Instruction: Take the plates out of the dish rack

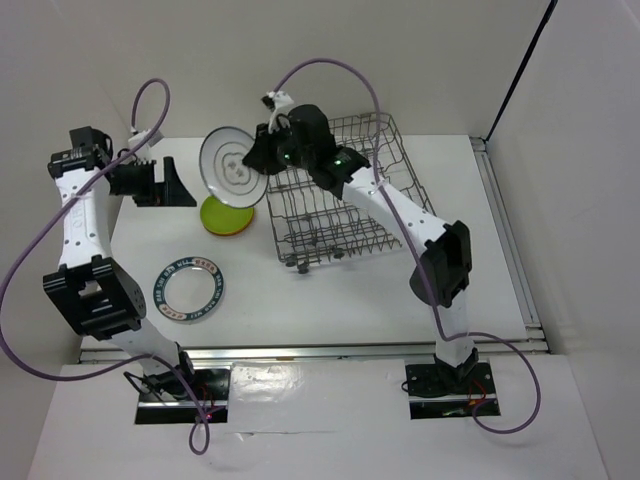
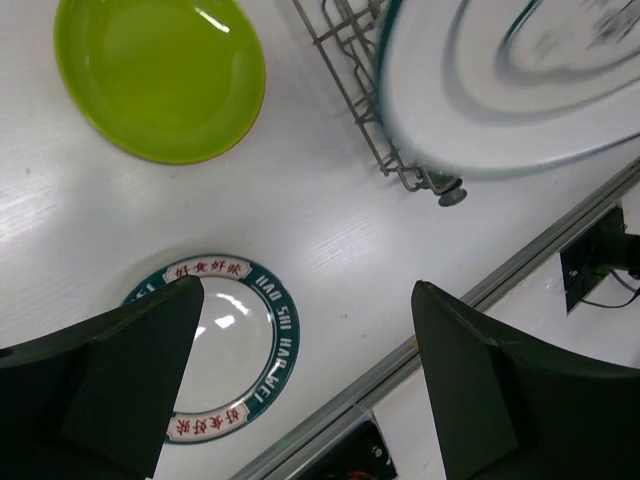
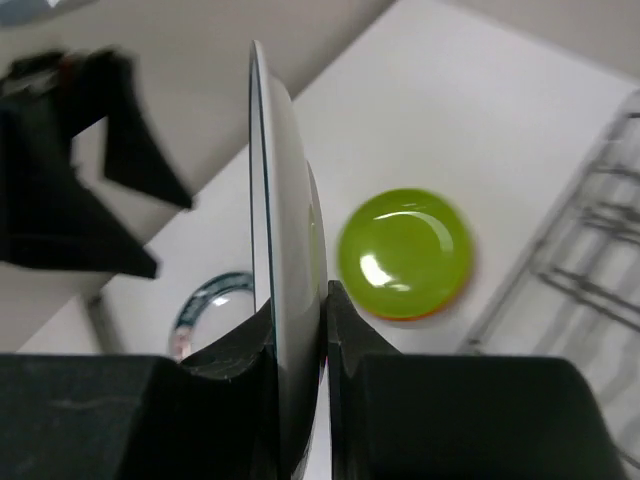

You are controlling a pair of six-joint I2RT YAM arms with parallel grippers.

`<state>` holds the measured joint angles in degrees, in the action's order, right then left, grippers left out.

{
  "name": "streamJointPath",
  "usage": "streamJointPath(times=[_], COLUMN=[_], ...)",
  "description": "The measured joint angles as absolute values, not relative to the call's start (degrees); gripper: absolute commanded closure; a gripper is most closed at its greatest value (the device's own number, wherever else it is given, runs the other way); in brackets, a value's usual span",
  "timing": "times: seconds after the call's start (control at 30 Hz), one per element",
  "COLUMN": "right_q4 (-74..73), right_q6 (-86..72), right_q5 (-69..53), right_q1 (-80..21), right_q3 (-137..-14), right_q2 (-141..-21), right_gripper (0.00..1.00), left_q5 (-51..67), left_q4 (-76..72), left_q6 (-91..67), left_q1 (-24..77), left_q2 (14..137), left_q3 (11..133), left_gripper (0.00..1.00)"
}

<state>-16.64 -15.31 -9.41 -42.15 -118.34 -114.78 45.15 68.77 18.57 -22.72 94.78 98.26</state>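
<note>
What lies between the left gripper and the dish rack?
In the top view: the pale ringed plate, pinched by the right gripper, and the lime green plate lying flat.

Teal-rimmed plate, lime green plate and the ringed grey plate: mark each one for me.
teal-rimmed plate [image 1: 188, 289], top view, on its white centre.
lime green plate [image 2: 160, 75], left wrist view, on the middle of its well.
ringed grey plate [image 1: 232, 168], top view, on its face centre.
</note>
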Motion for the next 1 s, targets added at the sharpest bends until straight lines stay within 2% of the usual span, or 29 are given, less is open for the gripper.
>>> streamJointPath(times=[0.2, 0.27, 0.37, 0.4, 0.53, 0.67, 0.7, 0.83, 0.9, 0.97, 1.0], right_q4=[-9.1, -7.0, -3.5, -2.3, -0.3, -0.1, 0.1, 0.6, 0.3, -0.6, -0.8], right_q6=[-22.2, -24.0, -26.2, -26.6, -27.7, -28.2, -28.3, -29.8, -29.7, -29.4, -29.3], right_q5=[-32.7, -37.6, -42.8, -43.7, -45.4, -46.6, -47.6, -51.2, -51.5, -51.2, -51.0], right_q1=[-42.5, -42.5, -42.5, -42.5, -42.5, -42.4, -42.0, -40.9, -41.0, -41.6, -41.9], right_q3=[-115.2, -112.9, -109.8, -109.2, -107.9, -107.7, -107.7, -107.8, -108.2, -109.5, -110.2], right_q2=[-122.3, -123.3, -123.4, -123.4, -123.4, -123.9, -124.2, -125.0, -125.2, -126.0, -126.6], right_gripper=[1.00, 1.00, 1.00, 1.00, 1.00, 1.00, 1.00, 1.00, 0.92, 0.92, 0.81], left_q5=[41.6, 41.0, 41.0, 41.2, 43.2, 46.1, 47.4, 51.0, 51.6, 51.9, 51.8], left_q4=[61.7, 61.3, 61.5, 62.1, 65.4, 69.1, 71.0, 74.4, 75.0, 76.0, 76.4], left_q6=[13.8, 13.3, 13.4, 13.6, 15.1, 18.4, 20.1, 26.5, 27.3, 28.2, 28.6], left_q1=[-18.3, -18.4, -18.5, -18.5, -18.2, -18.0, -18.4, -18.8, -19.6, -21.0, -21.8], left_q2=[94.6, 94.6, 94.6, 94.6, 94.6, 94.8, 94.9, 95.1, 95.1, 95.1, 95.1], left_q3=[97.1, 96.6, 96.1, 95.9, 95.2, 94.4, 94.4, 94.1, 93.5, 92.9, 92.7], left_gripper=[0.00, 0.04, 0.16, 0.26, 0.49, 0.86, 1.00, 1.00, 1.00, 1.00, 1.00])
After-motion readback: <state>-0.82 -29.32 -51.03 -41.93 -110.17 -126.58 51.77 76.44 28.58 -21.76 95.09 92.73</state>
